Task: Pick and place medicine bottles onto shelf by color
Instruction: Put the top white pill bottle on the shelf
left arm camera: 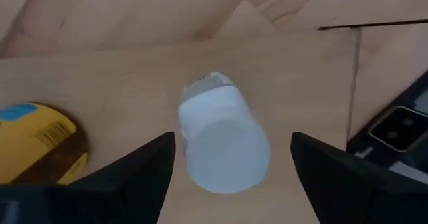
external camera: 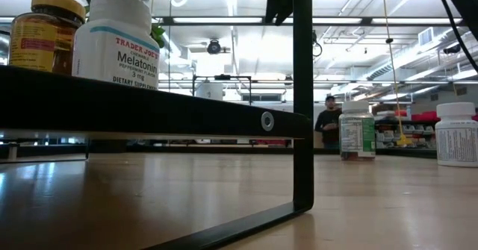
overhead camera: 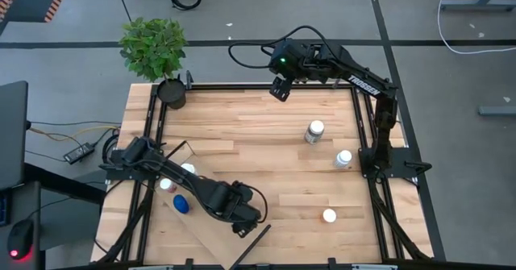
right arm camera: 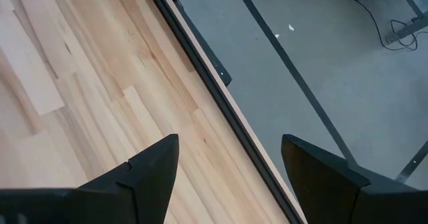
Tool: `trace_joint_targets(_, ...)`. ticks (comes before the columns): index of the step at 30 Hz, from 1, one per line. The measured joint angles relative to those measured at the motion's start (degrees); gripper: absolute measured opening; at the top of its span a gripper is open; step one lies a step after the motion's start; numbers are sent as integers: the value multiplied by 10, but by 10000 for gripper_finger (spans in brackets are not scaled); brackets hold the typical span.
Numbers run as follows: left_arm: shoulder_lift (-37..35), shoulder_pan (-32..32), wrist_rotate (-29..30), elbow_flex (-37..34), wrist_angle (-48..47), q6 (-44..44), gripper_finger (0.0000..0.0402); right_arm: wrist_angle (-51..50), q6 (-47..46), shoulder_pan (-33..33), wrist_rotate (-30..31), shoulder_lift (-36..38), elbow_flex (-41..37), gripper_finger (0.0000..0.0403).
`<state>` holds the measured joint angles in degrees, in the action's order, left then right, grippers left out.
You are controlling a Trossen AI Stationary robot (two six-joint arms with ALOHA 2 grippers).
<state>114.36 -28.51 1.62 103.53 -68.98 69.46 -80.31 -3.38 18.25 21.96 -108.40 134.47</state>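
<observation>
A white bottle (left arm camera: pixel 224 140) stands upright on the pale plywood shelf (left arm camera: pixel 301 83). My left gripper (left arm camera: pixel 234 144) hangs over it, open, one finger on either side and a gap at each. Beside it stands the amber bottle (left arm camera: pixel 37 140) with a yellow label. The low view shows both on the raised shelf: the amber one (external camera: pixel 45 30) and the white Melatonin one (external camera: pixel 117 37). The high view has my left gripper (overhead camera: pixel 242 220) over the shelf's near end, hiding that bottle. A blue-capped bottle (overhead camera: pixel 181 204) and two white-capped ones (overhead camera: pixel 165 185) stand farther along the shelf. My right gripper (overhead camera: pixel 280 87) waits open at the far edge.
Three white-capped bottles stand on the slatted table: one (overhead camera: pixel 314 130) right of centre, one (overhead camera: pixel 344 159) near the right arm's base, one (overhead camera: pixel 329 216) toward the near edge. A potted plant (overhead camera: pixel 155 48) sits at the far left corner. The shelf rests on a black leg (external camera: pixel 302 93).
</observation>
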Motion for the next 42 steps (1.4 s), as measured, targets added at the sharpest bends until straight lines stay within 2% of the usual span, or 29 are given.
trace_joint_targets(8,11,0,0,0,1,-11,270,-3,-1,0,0,0,0,270)
trace_joint_targets(19,12,1,-6,0,-3,-23,180,-4,-2,0,0,0,0,270)
trace_joint_targets(23,12,-6,-31,0,-17,-42,181,-4,0,0,0,0,0,270)
trace_joint_targets(28,11,-31,-35,0,-58,-46,205,-4,2,0,0,0,0,270)
trace_joint_targets(36,11,-79,-35,0,-58,-58,180,-2,1,0,0,0,0,270)
trace_joint_targets(42,11,-107,-35,0,-79,-80,206,0,-5,0,0,0,0,270)
